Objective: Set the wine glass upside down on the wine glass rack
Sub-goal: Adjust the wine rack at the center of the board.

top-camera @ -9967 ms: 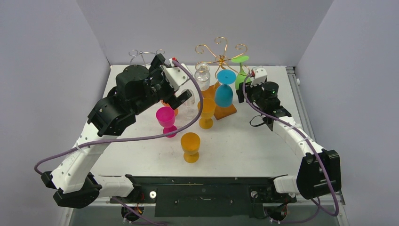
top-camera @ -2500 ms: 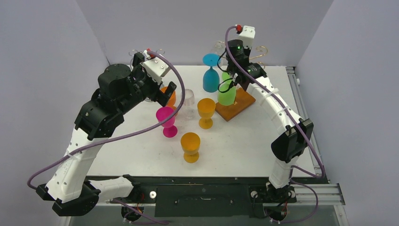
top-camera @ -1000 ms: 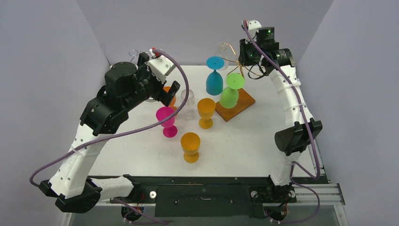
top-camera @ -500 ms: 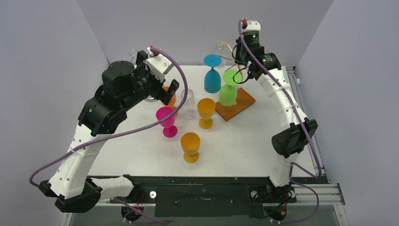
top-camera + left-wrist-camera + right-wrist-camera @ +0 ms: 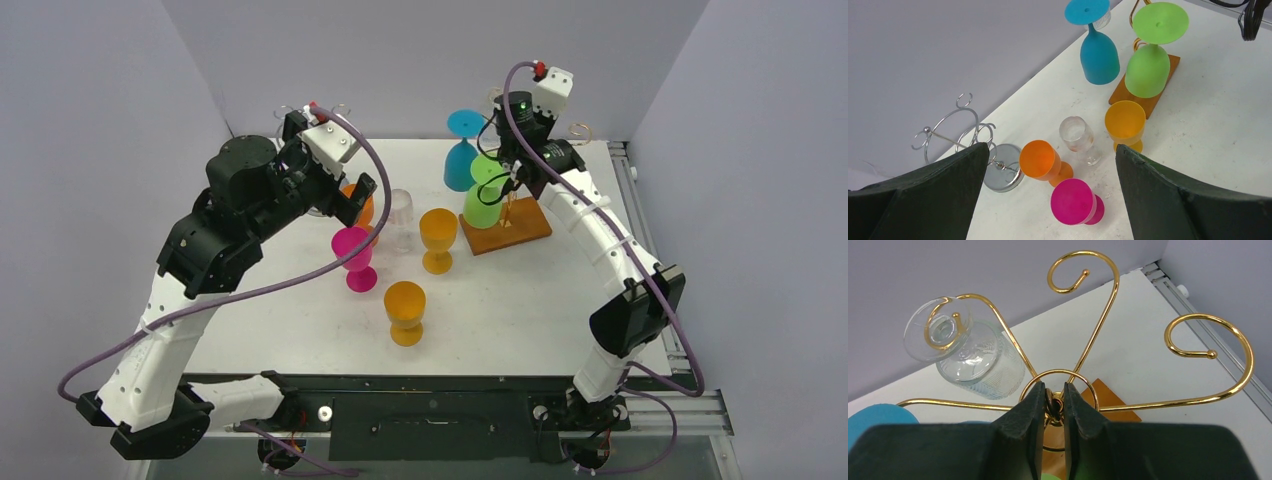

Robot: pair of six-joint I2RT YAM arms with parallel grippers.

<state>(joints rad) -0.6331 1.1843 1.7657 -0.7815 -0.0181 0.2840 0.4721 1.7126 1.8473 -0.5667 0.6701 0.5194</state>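
two arms work over a white table (image 5: 560, 290). the left arm is raised over the table's left rear, and the left gripper (image 5: 1050, 150) hangs wide open and empty above the standing glasses. the right arm reaches to the far right corner, where the right gripper (image 5: 1053, 390) is pinched tight on the small knob (image 5: 1053, 407) at the hub of the gold rack (image 5: 1108, 295), whose curled wire arms fan out from that hub. the gold rack stands on a wooden base (image 5: 515, 228) on the table. a silver rack (image 5: 955, 135) sits at the left rear, with nothing hanging on it. three glasses hang upside down on the gold rack: a blue glass (image 5: 1099, 57), a green glass (image 5: 1147, 70) just beside it, and a clear ribbed glass (image 5: 973, 360). five glasses stand upright on the table, well apart from the gold rack's arms: a pink glass (image 5: 352, 250), a front orange glass (image 5: 405, 305), a middle orange glass (image 5: 438, 232), a clear glass (image 5: 1077, 137), and a rear orange glass (image 5: 1040, 160) near the silver rack.
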